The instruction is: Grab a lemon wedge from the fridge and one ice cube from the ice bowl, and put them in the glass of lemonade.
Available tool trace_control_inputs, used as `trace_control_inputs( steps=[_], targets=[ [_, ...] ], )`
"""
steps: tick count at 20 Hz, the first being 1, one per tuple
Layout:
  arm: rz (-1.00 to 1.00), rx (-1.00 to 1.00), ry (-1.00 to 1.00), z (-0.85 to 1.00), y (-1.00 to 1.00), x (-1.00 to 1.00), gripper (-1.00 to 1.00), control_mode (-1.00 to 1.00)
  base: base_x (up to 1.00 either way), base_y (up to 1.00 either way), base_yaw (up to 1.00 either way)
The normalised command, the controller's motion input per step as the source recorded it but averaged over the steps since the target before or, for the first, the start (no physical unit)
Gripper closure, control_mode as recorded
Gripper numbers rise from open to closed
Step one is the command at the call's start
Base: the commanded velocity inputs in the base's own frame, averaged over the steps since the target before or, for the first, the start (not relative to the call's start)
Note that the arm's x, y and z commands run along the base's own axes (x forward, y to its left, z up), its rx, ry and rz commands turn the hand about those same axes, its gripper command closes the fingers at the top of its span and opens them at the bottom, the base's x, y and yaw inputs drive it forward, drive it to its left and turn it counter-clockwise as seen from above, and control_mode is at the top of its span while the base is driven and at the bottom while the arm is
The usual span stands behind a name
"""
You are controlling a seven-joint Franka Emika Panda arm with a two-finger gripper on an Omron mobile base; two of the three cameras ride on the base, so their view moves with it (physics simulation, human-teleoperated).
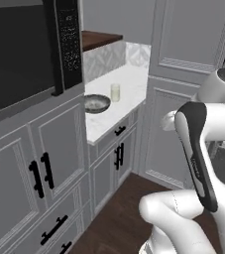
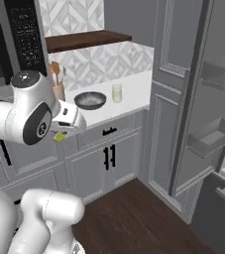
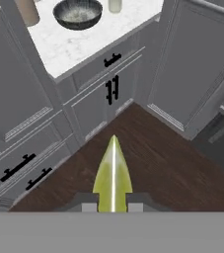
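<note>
My gripper (image 3: 112, 206) is shut on the lemon wedge (image 3: 112, 178), a yellow-green sliver that sticks out between the fingertips and points at the dark floor. From the right base view the lemon wedge (image 2: 59, 136) shows under the hand, in front of the lower cabinets and left of the counter. On the white counter stands the ice bowl (image 2: 90, 100) (image 1: 96, 103) (image 3: 78, 12), with the glass of lemonade (image 2: 117, 93) (image 1: 115, 93) (image 3: 115, 5) just to its right. The fridge (image 2: 210, 136) stands open at the right, its pale door shelves showing.
A black microwave (image 1: 25, 49) is built into the cabinets left of the counter. A holder with wooden utensils (image 2: 57, 84) stands left of the bowl under a wooden shelf (image 2: 84, 39). Grey cabinets with black handles (image 3: 112, 89) line the counter front, and a tall panelled cabinet (image 2: 163, 99) separates counter and fridge.
</note>
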Motion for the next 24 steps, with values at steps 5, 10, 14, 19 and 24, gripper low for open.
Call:
trace_control_inputs(
  steps=[5,10,14,19,24],
  targets=[
    [0.00,0.00,0.00,0.00,0.00,0.00,1.00,1.00,1.00,-0.16,0.02],
    [0.00,0.00,0.00,0.00,0.00,0.00,1.00,1.00,1.00,-0.15,0.00],
    [0.00,0.00,0.00,0.00,0.00,0.00,1.00,1.00,0.95,0.08,0.00],
    [0.00,0.00,0.00,0.00,0.00,0.00,1.00,1.00,0.69,0.09,0.01],
    [0.00,0.00,0.00,0.00,0.00,0.00,1.00,1.00,0.65,-0.14,0.14]
  ],
)
